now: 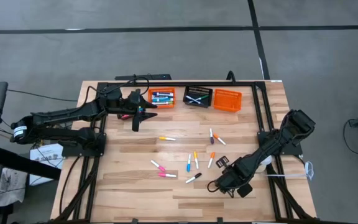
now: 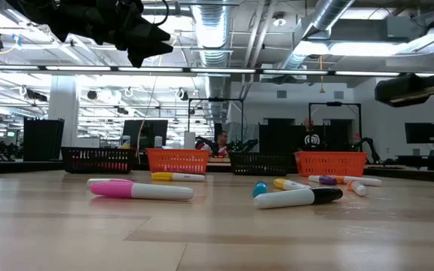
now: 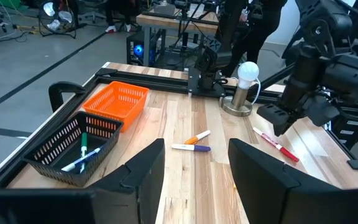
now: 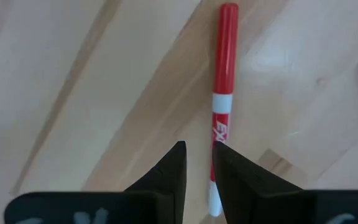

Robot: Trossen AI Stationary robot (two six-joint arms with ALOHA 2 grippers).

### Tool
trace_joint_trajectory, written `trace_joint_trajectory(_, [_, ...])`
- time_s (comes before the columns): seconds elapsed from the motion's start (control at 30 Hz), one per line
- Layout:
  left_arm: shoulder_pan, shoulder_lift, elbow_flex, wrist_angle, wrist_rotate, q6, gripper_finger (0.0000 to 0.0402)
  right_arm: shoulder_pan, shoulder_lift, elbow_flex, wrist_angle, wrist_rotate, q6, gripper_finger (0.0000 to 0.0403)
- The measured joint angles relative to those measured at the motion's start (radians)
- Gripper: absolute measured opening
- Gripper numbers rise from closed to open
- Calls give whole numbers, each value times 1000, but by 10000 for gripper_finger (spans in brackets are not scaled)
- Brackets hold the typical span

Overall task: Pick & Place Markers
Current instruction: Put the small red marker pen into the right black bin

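The right gripper (image 1: pixel 219 185) sits low at the lower right of the overhead frame, nosing toward a red-capped, white-barrelled marker (image 4: pixel 221 106) lying flat on the pale wooden table (image 1: pixel 123 180). From its wrist camera the two dark fingers stand only a narrow slot apart, and the pen's near end runs along the inner edge of one finger, not yet clamped. Nothing is in its grasp.

To do this pick well, the slot probably needs to widen, centre across the white barrel, and come down square to the pen's length. A skewed bite on a round barrel would likely roll it away.

Up at the overhead frame's upper left, the left gripper (image 1: pixel 138 116) hovers beside the orange slatted plastic basket (image 1: pixel 162 98), which already has blue and white pens in it. Its fingers stand clearly apart with nothing between them.

The black slatted basket (image 1: pixel 197 96) to that basket's right holds a few pens too, and a second orange basket (image 1: pixel 227 99) at the end of the row looks bare. The other loose markers (image 1: pixel 189 163) are scattered across the middle of the frame: pink ones lower left, blue and orange in the centre, a yellow one higher up.

Writing? On the red pen's barrel, white letters on a red band, seemingly "EX", with the rest hidden behind the finger.
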Motion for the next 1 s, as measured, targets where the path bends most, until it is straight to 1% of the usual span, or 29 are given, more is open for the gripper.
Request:
trace_joint_trajectory(0.3, [0, 0, 0, 0, 0, 0, 177, -12, 0, -43, 53, 9, -7, 68])
trace_joint_trajectory(0.47, [0, 0, 0, 0, 0, 0, 177, -18, 0, -49, 73, 17, -15, 79])
trace_joint_trajectory(0.63, [0, 0, 0, 0, 0, 0, 177, -31, 0, -49, 81, 58, -16, 89])
trace_joint_trajectory(0.77, [0, 0, 0, 0, 0, -1, 177, -38, 0, -49, 83, 50, -30, 94])
trace_joint_trajectory(1.0, [0, 0, 0, 0, 0, -49, 177, -36, 0, -49, 100, 27, -42, 101])
